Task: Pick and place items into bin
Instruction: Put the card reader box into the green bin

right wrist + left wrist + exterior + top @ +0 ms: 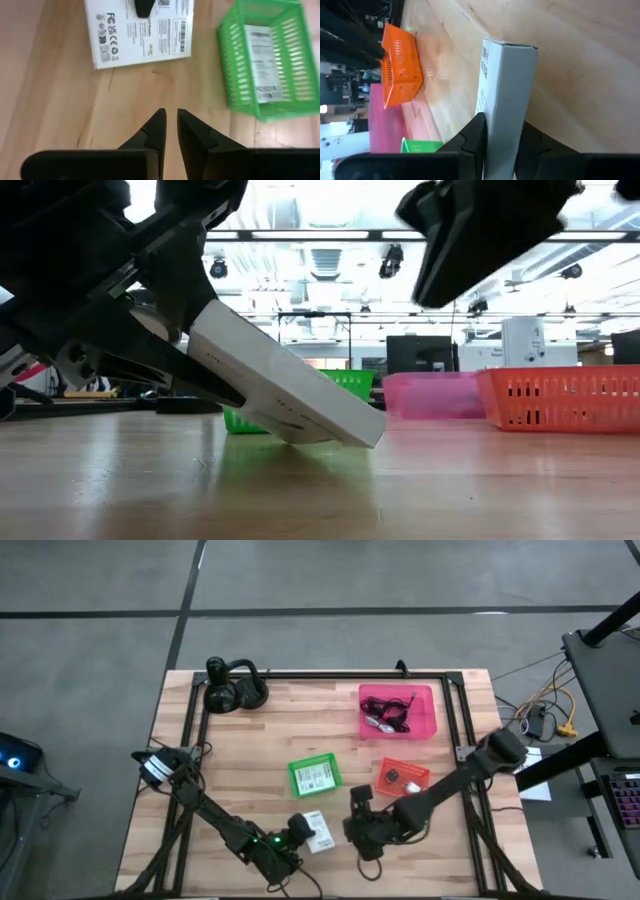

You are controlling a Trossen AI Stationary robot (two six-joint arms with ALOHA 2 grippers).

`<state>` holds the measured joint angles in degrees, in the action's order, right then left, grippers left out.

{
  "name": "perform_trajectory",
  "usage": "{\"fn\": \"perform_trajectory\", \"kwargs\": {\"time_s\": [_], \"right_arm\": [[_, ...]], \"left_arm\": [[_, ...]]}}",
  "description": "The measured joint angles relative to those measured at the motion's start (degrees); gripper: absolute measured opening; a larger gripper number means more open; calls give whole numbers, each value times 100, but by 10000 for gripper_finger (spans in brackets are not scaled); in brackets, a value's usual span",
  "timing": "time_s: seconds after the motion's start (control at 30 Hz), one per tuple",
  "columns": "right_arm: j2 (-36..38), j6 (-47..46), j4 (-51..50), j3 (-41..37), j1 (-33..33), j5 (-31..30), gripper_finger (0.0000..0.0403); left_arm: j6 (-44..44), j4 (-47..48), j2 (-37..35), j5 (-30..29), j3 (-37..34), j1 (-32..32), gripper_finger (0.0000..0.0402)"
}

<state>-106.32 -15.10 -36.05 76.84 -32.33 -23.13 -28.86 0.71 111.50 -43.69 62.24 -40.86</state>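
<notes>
A flat white box with printed labels lies near the table's near edge, shut in my left gripper. In the low view the box is tilted. My right gripper hovers just right of the box, shut and holding nothing. The green bin holds a white packet. The pink bin holds black cables. The orange bin holds a small dark piece. My left gripper pinches the white box across its thickness, one finger on the printed broad face and the other on the opposite face. The fingers slant down from the table's left. The box is tilted, its lower end down at the table top.
Black headphones rest at the far left corner. A dark frame rail runs along the far edge and down both sides. The three bins stand in the table's middle and far right. Bare wood lies left of the green bin.
</notes>
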Motion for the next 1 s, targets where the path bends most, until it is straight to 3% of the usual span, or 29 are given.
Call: {"fn": "perform_trajectory", "kwargs": {"time_s": [0.23, 0.53, 1.0], "right_arm": [[475, -505, 26, -341, -458, -683, 36], [491, -699, 76, -485, -851, -1314, 36], [482, -1133, 29, -641, -868, -1458, 36]], "left_arm": [[-3, -14, -109, -430, -2, -8, 53], [232, -172, -545, -1598, 127, 85, 53], [1385, 75, -549, -2089, 566, 670, 53]]}}
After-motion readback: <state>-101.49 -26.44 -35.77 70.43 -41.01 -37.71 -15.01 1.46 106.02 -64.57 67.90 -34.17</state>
